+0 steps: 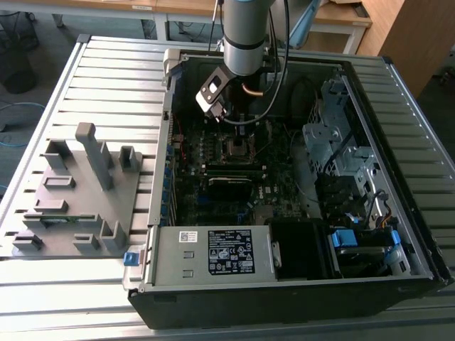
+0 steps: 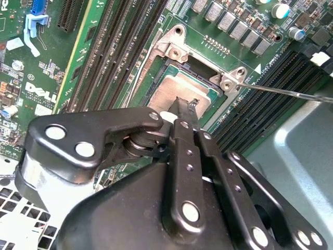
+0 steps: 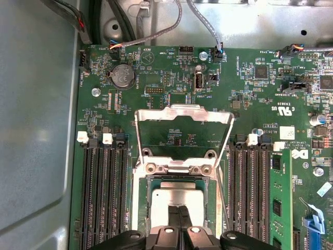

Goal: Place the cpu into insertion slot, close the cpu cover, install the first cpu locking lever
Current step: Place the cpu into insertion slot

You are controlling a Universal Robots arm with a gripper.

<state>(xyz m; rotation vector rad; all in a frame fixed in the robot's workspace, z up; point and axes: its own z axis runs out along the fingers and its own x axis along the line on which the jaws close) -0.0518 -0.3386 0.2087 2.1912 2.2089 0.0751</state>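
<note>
The claw (image 3: 179,212), fingers together on nothing, hangs over the cpu (image 3: 165,200) seated in the insertion slot (image 1: 240,148). The cpu cover (image 3: 182,110) stands open. In the exterior view the slot lies at 12 o'clock from the power supply (image 1: 178,264).

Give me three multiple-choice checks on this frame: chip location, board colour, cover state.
1. Where is the chip? A in the socket; B held up in the air; C outside the computer.
2. What colour is the circuit board? A green; B red; C white.
3. How is the cover? A shut over the chip; B swung open; C taken off.
Answers: 1 A, the chip lies inside the socket's metal rim. 2 A, the circuit board is green in both wrist views. 3 B, the cover stands hinged up, clear of the chip.
</note>
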